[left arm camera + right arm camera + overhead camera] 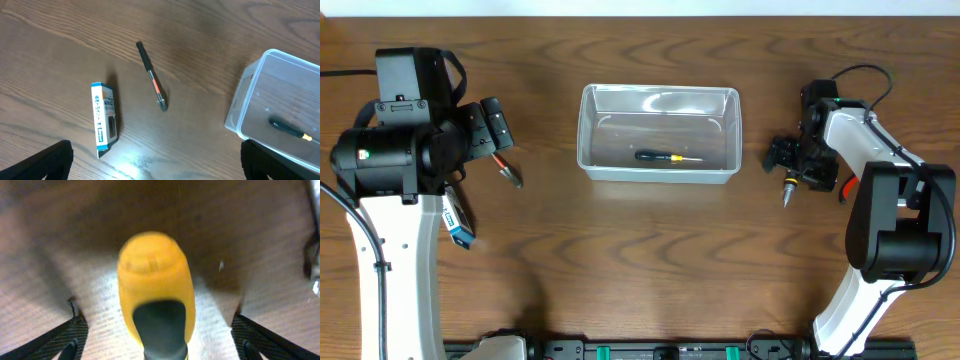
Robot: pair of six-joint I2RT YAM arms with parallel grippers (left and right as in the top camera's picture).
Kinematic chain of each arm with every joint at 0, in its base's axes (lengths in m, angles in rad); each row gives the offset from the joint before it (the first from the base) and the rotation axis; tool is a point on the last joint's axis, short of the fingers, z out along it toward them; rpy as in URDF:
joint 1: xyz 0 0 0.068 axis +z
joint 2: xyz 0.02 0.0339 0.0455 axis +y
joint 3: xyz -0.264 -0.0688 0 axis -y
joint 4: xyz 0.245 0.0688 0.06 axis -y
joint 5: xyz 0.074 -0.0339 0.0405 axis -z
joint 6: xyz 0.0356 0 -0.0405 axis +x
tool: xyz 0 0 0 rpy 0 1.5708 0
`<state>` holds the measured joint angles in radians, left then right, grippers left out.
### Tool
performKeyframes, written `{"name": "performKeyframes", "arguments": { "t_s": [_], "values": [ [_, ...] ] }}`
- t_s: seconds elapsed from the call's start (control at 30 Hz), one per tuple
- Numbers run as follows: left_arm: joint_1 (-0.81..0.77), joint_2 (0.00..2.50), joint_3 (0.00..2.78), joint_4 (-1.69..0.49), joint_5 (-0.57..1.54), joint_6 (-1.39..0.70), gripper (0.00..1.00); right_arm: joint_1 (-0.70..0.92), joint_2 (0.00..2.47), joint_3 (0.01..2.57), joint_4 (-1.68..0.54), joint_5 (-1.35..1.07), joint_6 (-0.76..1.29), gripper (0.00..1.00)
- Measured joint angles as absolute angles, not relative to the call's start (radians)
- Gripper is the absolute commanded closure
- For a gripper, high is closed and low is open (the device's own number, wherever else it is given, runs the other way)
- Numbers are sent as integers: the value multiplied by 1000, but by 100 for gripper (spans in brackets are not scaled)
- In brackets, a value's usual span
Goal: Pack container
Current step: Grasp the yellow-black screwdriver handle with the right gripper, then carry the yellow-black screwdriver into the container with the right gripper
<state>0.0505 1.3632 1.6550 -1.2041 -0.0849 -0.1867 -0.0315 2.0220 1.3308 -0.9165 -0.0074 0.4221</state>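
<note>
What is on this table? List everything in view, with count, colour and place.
table: one, brown wood, under everything
container: one, clear, middle of the table
screwdriver: one, black with a yellow end, lying in the container
slim tool: one, black with a red band, on the table left of the container
box: one, blue and white, on the table beside the slim tool
yellow tool: one, yellow and black handle, right of the container, between the right gripper's fingers
left gripper: one, black, open, above the box and slim tool
right gripper: one, black, open, a finger on each side of the yellow tool
</note>
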Motion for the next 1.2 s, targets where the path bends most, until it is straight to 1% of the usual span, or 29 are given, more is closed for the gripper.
{"name": "performKeyframes", "arguments": {
  "t_s": [0.17, 0.23, 0.33, 0.37, 0.4, 0.5, 0.53, 0.6, 0.73, 0.8, 0.9, 0.93, 1.0, 1.03, 1.13, 1.2],
  "values": [
    [51, 1363, 1655, -1204, -85, -187, 2, -31, 2022, 1331, -926, -11, 438, 9],
    [51, 1363, 1655, -1205, -85, -187, 2, -31, 2022, 1331, -926, -11, 438, 13],
    [51, 1363, 1655, -1206, -85, -187, 2, -31, 2022, 1331, -922, -14, 439, 28],
    [51, 1363, 1655, -1208, -85, -187, 2, -31, 2022, 1331, -921, -15, 439, 36],
    [51, 1363, 1655, -1210, -85, -187, 2, -31, 2022, 1331, -921, -16, 439, 41],
    [51, 1363, 1655, -1220, -85, -187, 2, -31, 2022, 1331, -919, -15, 447, 45],
    [51, 1363, 1655, -1222, -85, -187, 2, -31, 2022, 1331, -919, -15, 448, 48],
    [51, 1363, 1655, -1224, -85, -187, 2, -31, 2022, 1331, -919, -15, 447, 57],
    [51, 1363, 1655, -1224, -85, -187, 2, -31, 2022, 1331, -919, -15, 450, 59],
    [51, 1363, 1655, -1224, -85, -187, 2, -31, 2022, 1331, -919, -14, 451, 68],
    [51, 1363, 1655, -1224, -85, -187, 2, -31, 2022, 1331, -919, -12, 453, 70],
    [51, 1363, 1655, -1224, -85, -187, 2, -31, 2022, 1331, -919, -12, 453, 73],
    [51, 1363, 1655, -1224, -85, -187, 2, -31, 2022, 1331, -919, -11, 453, 74],
    [51, 1363, 1655, -1224, -85, -187, 2, -31, 2022, 1331, -919, -11, 453, 77],
    [51, 1363, 1655, -1224, -85, -187, 2, -31, 2022, 1331, -919, -9, 455, 81],
    [51, 1363, 1655, -1224, -85, -187, 2, -31, 2022, 1331, -919, -8, 456, 91]
  ]
}}
